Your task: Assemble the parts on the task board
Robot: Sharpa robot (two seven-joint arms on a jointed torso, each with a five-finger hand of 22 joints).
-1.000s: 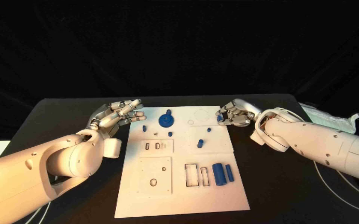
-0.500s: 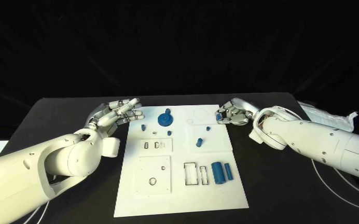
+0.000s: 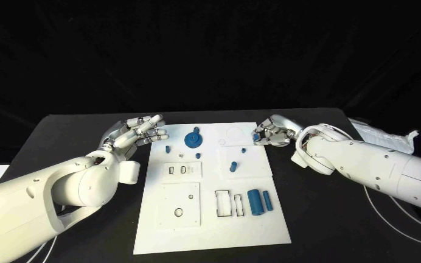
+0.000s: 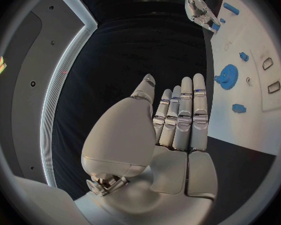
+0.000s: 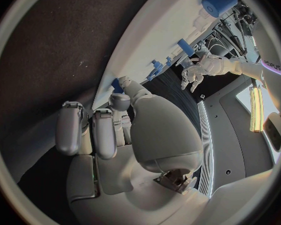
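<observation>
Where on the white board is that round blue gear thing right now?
In the head view the blue gear lies on the far part of the task board, toward the robot's left, just beside the left hand, which is not touching it.

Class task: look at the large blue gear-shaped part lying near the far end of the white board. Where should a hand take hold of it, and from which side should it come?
Probably from above, pinching the rim. The large blue gear-shaped part lies flat on the white task board, so its underside is out of reach and only its toothed edge offers opposing faces. The open left hand hovers nearest, beside the board's left edge, so it seems best placed.
</observation>
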